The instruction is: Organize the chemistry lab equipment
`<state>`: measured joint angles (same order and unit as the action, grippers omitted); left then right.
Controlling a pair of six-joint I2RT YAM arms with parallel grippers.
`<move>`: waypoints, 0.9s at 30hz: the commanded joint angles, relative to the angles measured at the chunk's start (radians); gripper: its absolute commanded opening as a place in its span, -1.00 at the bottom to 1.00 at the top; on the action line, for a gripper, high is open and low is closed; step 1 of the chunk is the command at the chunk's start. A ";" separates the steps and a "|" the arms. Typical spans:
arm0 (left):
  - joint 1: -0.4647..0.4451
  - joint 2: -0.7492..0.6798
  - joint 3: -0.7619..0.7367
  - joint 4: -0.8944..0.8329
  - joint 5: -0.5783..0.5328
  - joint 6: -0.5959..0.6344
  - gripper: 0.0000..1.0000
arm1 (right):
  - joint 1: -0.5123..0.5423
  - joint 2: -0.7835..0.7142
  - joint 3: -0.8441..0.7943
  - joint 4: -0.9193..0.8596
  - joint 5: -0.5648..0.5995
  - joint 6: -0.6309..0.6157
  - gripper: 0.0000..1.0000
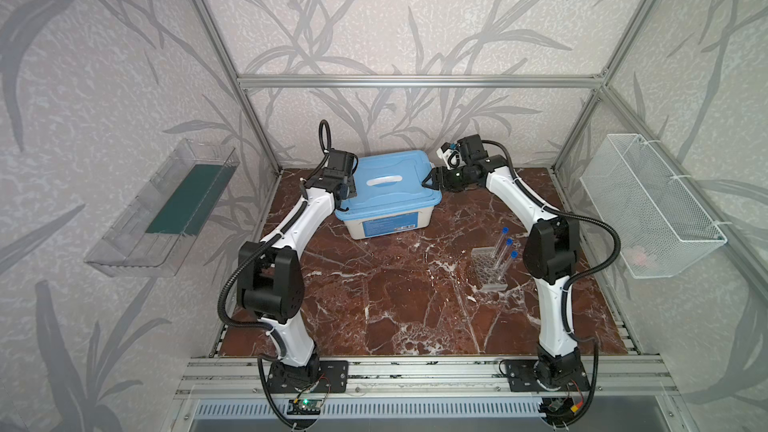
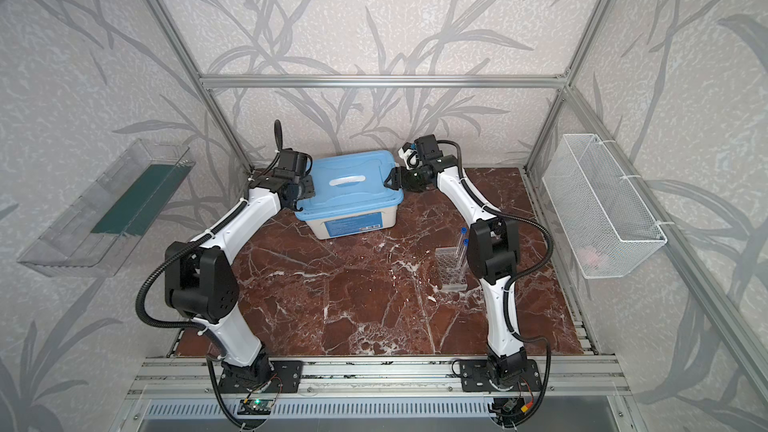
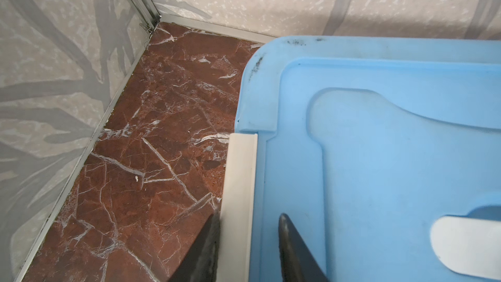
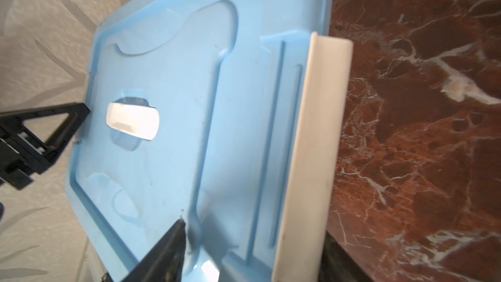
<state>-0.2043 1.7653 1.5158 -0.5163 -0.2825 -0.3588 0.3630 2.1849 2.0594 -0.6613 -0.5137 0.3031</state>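
Left jaws narrowed on latch of lid; right jaws astride opposite latch, grip unclear. Tubes seen in rack on counter, apart from tub. Unlatching judged underway; lid lift needed next.

1 printed label is fixed to the front wall of the white tub and shows in both top views. The label is blue, with faint white print on its upper part and a pale, barcode-like strip with a small red-orange mark toward its right end. No word, brand or number on it can be read at this size, and no other lettering is legible.
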 commanded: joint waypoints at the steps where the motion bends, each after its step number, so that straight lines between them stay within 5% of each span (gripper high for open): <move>1: -0.027 0.066 -0.046 -0.108 0.179 -0.008 -0.26 | 0.058 -0.039 0.019 -0.039 0.012 -0.070 0.26; 7: -0.043 0.088 -0.032 -0.098 0.219 -0.009 -0.26 | 0.153 -0.020 0.094 -0.128 0.131 -0.166 -0.14; 15: -0.056 0.102 0.036 -0.126 0.218 -0.026 -0.26 | 0.176 0.026 0.184 -0.195 0.143 -0.185 -0.13; 19: -0.045 0.093 0.100 -0.173 0.132 -0.027 -0.11 | 0.166 -0.006 0.192 -0.207 0.218 -0.174 0.16; 27: 0.014 0.031 0.237 -0.254 0.065 -0.020 0.67 | 0.123 -0.096 0.231 -0.254 0.337 -0.156 0.78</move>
<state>-0.1978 1.8194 1.6943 -0.6819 -0.2344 -0.3771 0.4854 2.1780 2.2498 -0.9020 -0.1970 0.1513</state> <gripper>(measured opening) 0.811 0.871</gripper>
